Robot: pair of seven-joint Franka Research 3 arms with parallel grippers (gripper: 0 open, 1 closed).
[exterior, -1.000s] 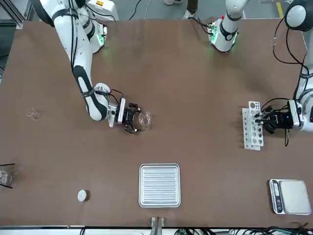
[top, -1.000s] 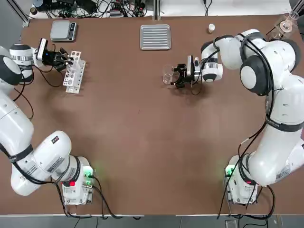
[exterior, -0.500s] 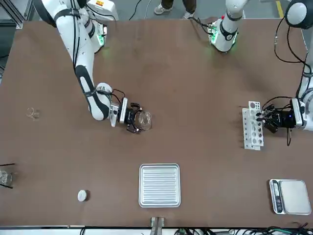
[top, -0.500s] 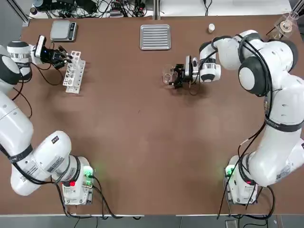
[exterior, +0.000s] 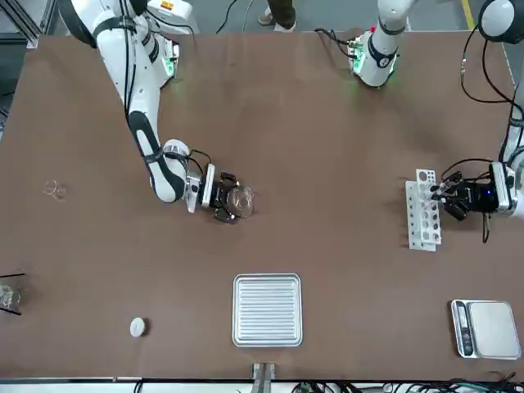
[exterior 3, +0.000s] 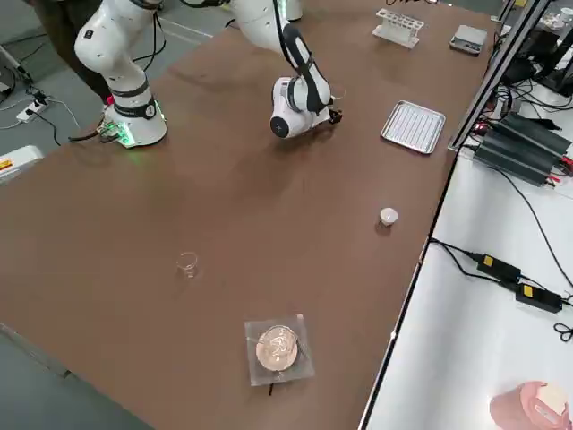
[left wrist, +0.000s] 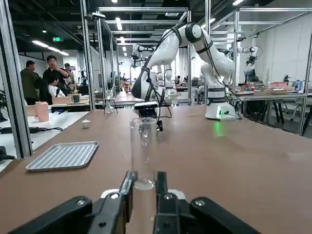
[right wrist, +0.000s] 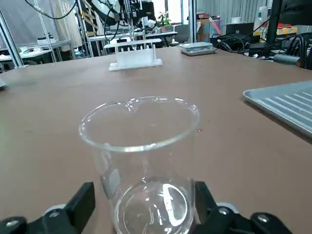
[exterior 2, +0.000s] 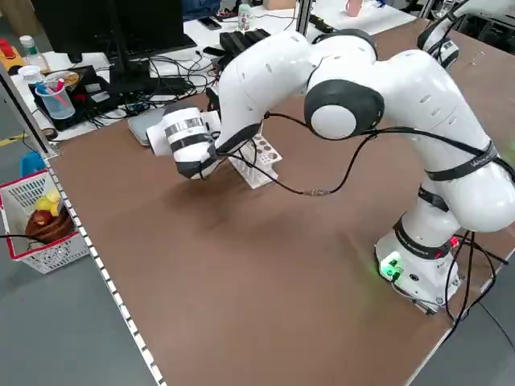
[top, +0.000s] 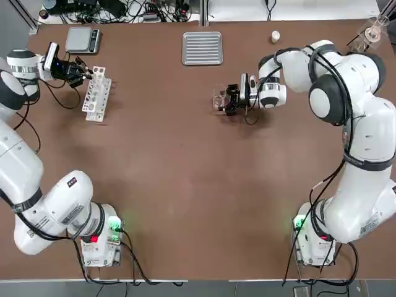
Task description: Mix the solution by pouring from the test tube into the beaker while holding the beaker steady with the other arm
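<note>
The beaker (top: 218, 99) is a small clear glass cylinder standing upright on the brown table, right of centre. My right gripper (top: 224, 99) lies low on the table with one finger on each side of it. In the right wrist view the fingers (right wrist: 82, 205) stand close beside the beaker (right wrist: 141, 146), still open, with a thin gap on one side. At the far left my left gripper (top: 79, 69) is shut on a clear test tube (left wrist: 143, 146), held upright just beside the white tube rack (top: 96, 93).
A ribbed metal tray (top: 202, 47) lies at the far edge, a scale (top: 82, 39) at the far left corner. A small white cap (top: 275, 36) and a flask on a stand (top: 373, 31) are at the far right. A tiny glass vessel (exterior: 55, 190) stands apart.
The right gripper's fingers have narrowed around the beaker. The left gripper has drawn back from the rack toward the far left, keeping the test tube.
</note>
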